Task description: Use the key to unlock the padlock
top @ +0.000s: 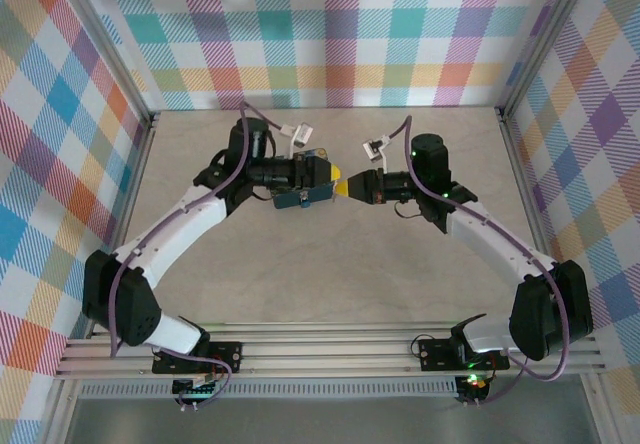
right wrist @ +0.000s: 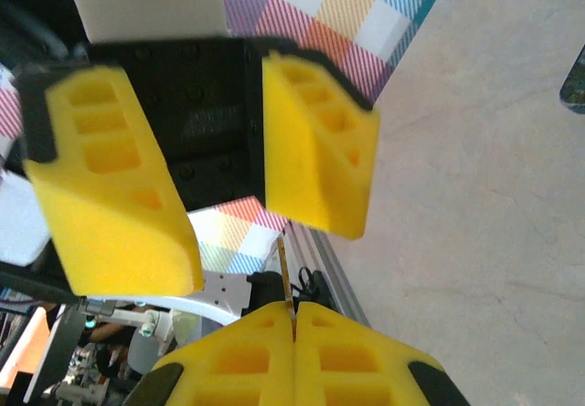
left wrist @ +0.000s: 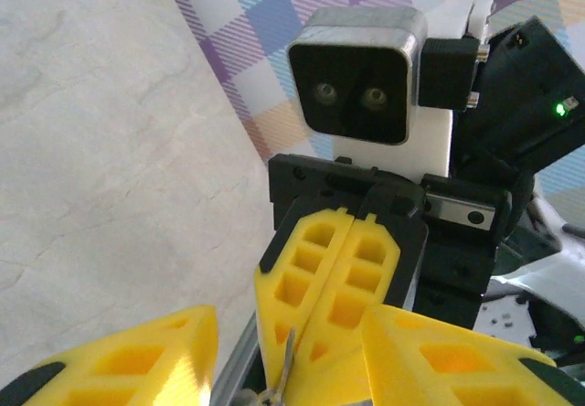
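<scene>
While my right gripper [right wrist: 294, 313] is clamped shut on the thin key [right wrist: 285, 273], my left gripper [right wrist: 233, 241] faces it tip to tip, half open, holding nothing.

No text, number, brand or sign can be read. The black plastic housing [right wrist: 206, 118] in the upper middle of the right wrist view carries a faint raised line that may be lettering, but it is too blurred to make out.
</scene>
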`<move>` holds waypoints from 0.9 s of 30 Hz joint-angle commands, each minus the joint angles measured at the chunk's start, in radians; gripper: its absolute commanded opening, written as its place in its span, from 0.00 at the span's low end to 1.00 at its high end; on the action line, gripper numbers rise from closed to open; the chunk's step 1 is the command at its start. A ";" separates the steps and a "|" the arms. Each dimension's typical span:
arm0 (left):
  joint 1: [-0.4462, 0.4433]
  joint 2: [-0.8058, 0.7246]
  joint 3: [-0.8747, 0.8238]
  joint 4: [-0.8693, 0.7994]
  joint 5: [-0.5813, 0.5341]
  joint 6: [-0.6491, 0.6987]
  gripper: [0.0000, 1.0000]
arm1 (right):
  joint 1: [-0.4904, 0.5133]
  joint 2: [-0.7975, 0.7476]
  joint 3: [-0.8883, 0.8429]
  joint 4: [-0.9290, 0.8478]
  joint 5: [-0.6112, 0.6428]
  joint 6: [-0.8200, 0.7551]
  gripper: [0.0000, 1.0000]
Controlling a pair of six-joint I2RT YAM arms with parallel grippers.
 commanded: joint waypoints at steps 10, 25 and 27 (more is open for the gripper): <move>0.003 -0.092 -0.187 0.396 -0.040 -0.263 0.33 | -0.003 -0.016 -0.019 0.177 0.051 0.110 0.00; -0.023 -0.076 -0.217 0.436 -0.036 -0.292 0.20 | -0.013 -0.017 -0.021 0.225 0.047 0.159 0.00; -0.025 -0.073 -0.222 0.437 -0.037 -0.292 0.20 | -0.014 -0.015 -0.021 0.234 0.045 0.168 0.00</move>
